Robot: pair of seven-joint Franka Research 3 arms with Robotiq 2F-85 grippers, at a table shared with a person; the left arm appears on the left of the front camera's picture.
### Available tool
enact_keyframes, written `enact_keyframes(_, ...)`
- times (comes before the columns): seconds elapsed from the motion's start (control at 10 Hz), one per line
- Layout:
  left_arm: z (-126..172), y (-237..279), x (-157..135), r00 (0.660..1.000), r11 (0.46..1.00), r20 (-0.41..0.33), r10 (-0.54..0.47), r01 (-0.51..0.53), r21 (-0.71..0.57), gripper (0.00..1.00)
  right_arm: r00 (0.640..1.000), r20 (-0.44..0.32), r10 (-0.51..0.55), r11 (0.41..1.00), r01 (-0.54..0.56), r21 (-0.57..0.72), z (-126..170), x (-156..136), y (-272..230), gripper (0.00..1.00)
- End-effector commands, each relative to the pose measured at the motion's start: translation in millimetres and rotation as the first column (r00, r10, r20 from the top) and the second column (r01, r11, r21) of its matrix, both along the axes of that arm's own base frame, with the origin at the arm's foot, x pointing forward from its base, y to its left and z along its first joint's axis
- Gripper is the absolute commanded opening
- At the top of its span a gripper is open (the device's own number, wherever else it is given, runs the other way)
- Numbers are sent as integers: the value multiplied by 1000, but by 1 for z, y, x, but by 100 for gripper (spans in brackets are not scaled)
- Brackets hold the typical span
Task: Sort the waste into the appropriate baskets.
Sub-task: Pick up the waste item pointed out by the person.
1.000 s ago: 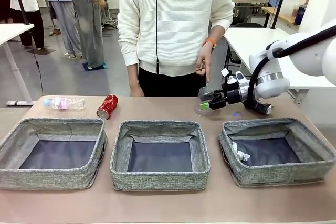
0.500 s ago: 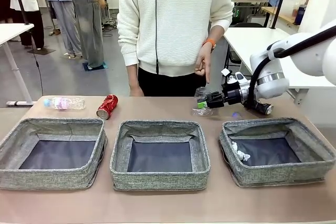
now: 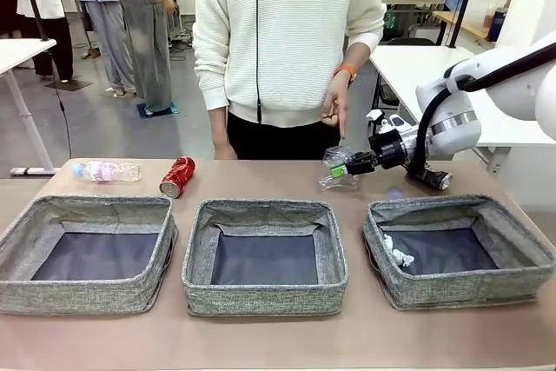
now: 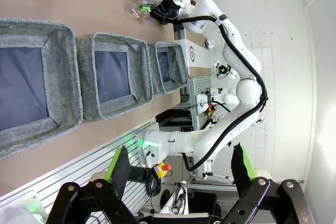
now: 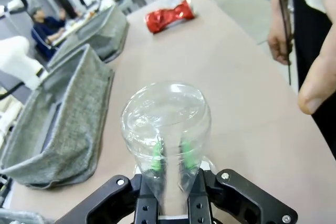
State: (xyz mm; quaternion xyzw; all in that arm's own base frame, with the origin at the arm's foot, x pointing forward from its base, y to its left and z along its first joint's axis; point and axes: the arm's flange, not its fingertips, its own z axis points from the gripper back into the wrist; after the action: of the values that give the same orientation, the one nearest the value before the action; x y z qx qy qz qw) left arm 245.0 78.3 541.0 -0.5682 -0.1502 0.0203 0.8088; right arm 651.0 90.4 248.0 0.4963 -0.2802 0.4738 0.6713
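Right gripper (image 3: pixel 349 165), centre-right of frame, is clamped tight on the clear plastic cup (image 3: pixel 334 168), which is tilted and seems barely clear of the table, beyond the middle basket (image 3: pixel 265 208). Step in hand: lift and carry. Next move probably calls for a swing over the fitting basket, then release.

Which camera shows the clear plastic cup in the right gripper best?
The right wrist view: the clear plastic cup sits close up, gripped by the right gripper, whose green pads show through it. The front view shows it small beyond the grey fabric baskets; the left wrist view, tiny and far.
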Motion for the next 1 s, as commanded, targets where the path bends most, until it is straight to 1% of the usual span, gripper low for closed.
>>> enact_keyframes(0.0, 2, 0, 0, 1000, 1000, 21, -5, 5, -11, 100, 998, -58, 6, 998, -10, -69, 39, -5, -10, 16)
enact_keyframes(0.1, 2, 0, 0, 1000, 1000, 21, -5, 5, -11, 100, 988, -157, -6, 994, -11, -105, 69, -19, -17, 16)
enact_keyframes(0.2, 2, 0, 0, 1000, 1000, 21, -5, 5, -11, 100, 978, -209, -3, 982, -37, -187, 108, -41, -26, 16)
enact_keyframes(0.3, 2, 0, 0, 1000, 1000, 21, -5, 5, -11, 100, 963, -270, -6, 973, -57, -225, 162, -77, -35, 16)
enact_keyframes(0.4, 2, 0, 0, 1000, 1000, 21, -5, 5, -11, 100, 962, -266, -56, 964, -17, -264, 207, -115, -35, 16)
enact_keyframes(0.5, 2, 0, 0, 1000, 1000, 21, -5, 5, -11, 100, 963, -258, -79, 975, 21, -220, 243, -152, -28, 16)
enact_keyframes(0.6, 2, 0, 0, 1000, 1000, 21, -5, 5, -11, 100, 968, -211, -136, 979, 99, -177, 270, -184, -19, 16)
enact_keyframes(0.7, 2, 0, 0, 1000, 1000, 21, -5, 5, -11, 100, 969, -133, -208, 967, 184, -175, 278, -208, -7, 16)
enact_keyframes(0.8, 2, 0, 0, 1000, 1000, 21, -5, 5, -11, 100, 968, -240, -71, 977, 20, -210, 256, -148, -32, 16)
enact_keyframes(0.9, 2, 0, 0, 1000, 1000, 21, -5, 5, -11, 100, 968, -240, -71, 977, 20, -210, 256, -148, -32, 16)
